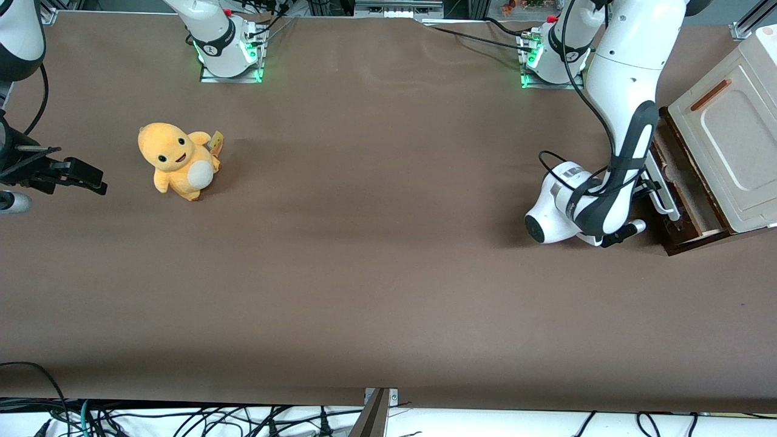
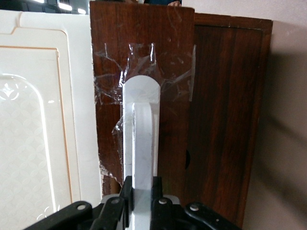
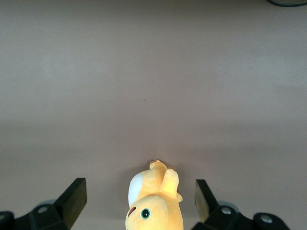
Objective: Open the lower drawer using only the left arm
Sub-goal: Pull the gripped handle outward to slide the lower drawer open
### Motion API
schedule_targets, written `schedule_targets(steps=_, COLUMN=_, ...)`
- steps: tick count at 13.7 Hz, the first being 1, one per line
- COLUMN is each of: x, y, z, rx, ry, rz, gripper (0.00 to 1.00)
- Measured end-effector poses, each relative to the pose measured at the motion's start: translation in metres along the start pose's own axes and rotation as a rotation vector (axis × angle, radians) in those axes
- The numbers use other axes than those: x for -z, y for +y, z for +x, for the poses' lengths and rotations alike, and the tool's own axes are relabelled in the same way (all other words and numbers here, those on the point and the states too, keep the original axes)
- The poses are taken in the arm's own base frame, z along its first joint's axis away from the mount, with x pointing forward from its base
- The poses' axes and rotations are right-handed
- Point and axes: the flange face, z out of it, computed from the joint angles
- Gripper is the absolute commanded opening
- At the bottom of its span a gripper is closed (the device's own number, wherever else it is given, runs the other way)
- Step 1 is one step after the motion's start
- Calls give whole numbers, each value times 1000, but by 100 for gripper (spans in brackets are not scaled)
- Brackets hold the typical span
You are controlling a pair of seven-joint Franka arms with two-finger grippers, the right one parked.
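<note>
Glossy white left arm (image 1: pixel 625 79), dark grey joints, looping black cable; black tool (image 2: pixel 142 211).

A wide matte brown cloth-covered surface (image 1: pixel 376 273) fills the front view, faintly creased toward 12 o'clock, with a soft shadow band toward 6 o'clock. At 3 o'clock stands a cream cabinet (image 1: pixel 728 139) with a rounded recessed panel. Tangled black cables (image 1: pixel 182 422) lie on a white strip along the 6 o'clock edge. The light is even and diffuse. The left arm's end effector (image 2: pixel 142 189) is at 3 o'clock, clamped on the lower drawer's white loop handle (image 2: pixel 142 143).
</note>
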Motion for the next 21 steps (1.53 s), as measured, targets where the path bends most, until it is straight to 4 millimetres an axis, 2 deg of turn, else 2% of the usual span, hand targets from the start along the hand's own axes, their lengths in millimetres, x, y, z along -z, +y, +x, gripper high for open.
schedule_targets(steps=5, x=5, y=1, z=-7, rx=-11, ry=-17, rz=2, gripper=9)
schedule_targets(steps=21, x=8, y=0, z=-7, rx=-8, ry=-19, rz=-5, gripper=9)
